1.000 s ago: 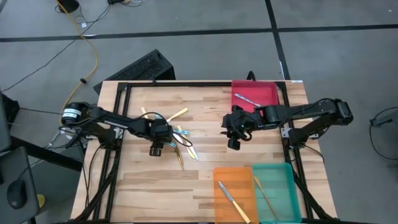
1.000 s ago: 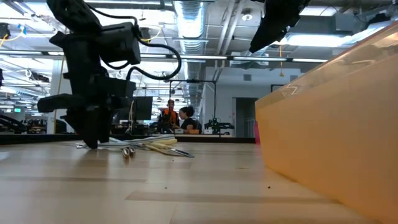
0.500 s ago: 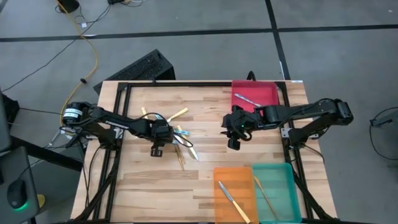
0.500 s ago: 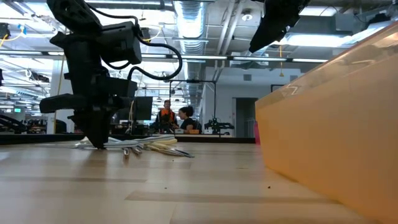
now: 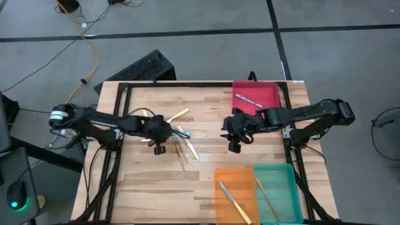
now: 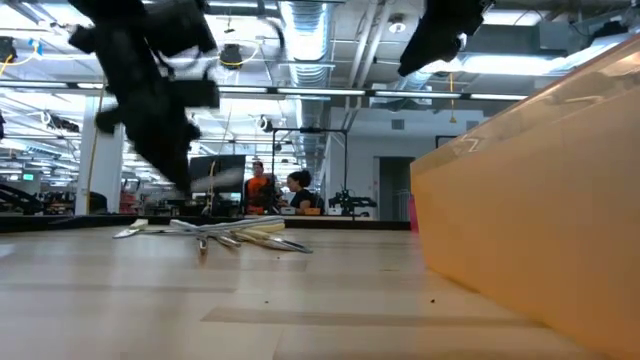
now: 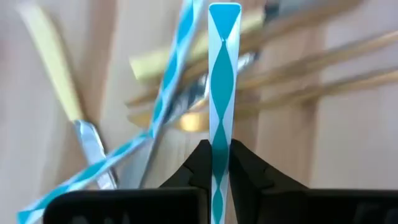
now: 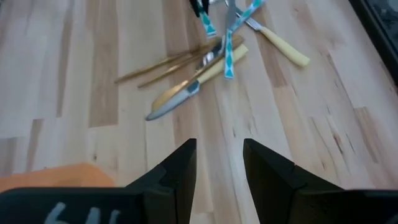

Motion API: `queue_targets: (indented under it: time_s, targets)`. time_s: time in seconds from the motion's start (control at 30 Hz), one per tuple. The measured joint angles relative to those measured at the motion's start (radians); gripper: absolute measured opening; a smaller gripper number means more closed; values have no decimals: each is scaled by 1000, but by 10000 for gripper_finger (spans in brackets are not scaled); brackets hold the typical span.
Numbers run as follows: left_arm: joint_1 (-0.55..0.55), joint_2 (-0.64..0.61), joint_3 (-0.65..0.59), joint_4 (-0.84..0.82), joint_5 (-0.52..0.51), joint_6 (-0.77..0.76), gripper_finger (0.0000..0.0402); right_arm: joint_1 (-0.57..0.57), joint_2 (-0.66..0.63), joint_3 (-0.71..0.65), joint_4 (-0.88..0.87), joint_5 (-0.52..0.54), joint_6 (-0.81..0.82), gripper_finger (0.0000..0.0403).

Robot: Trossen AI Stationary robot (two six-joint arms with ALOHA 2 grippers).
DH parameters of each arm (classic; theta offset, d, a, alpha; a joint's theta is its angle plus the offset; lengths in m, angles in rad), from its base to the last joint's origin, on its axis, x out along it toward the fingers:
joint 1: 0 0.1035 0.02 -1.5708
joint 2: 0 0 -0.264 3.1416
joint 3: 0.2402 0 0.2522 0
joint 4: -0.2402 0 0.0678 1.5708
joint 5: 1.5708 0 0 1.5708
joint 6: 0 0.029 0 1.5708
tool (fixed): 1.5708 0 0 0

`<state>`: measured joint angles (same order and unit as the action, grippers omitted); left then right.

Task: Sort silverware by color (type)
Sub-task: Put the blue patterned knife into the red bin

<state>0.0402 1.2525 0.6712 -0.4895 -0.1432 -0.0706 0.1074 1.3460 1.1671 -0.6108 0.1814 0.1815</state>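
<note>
Clamped flat between the dark fingers of the left gripper (image 7: 219, 163): a thin blue-and-white patterned handle (image 7: 222, 74), lifted over the heap of silverware (image 5: 178, 136) on pale butcher-block table (image 5: 206, 106). Slim tan sticks, yellow handles, shiny blades crossed beneath. Farther right, right gripper (image 8: 219, 163) hovering mid-table, jaws parted, gripping nothing. Beyond: glossy red tray (image 5: 270, 95), orange tray (image 5: 230, 174), teal tray (image 5: 282, 175).

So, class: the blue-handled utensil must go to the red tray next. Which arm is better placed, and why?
Left. The left gripper is already shut on the blue-handled utensil, lifted over the pile. The right gripper hangs open and empty near the red tray.
</note>
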Motion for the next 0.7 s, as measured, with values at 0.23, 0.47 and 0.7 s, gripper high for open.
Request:
queue_targets:
  time_s: [0.23,0.47,0.7]
  targets:
    - [-1,-281,0,256,37,-33,12,9,0,-23,220,4,-56,155]
    - [-4,-431,2,607,138,-39,12,9,35,-31,550,4,-110,155]
    - [-55,-415,5,806,164,20,12,25,154,-30,926,-1,-239,155]
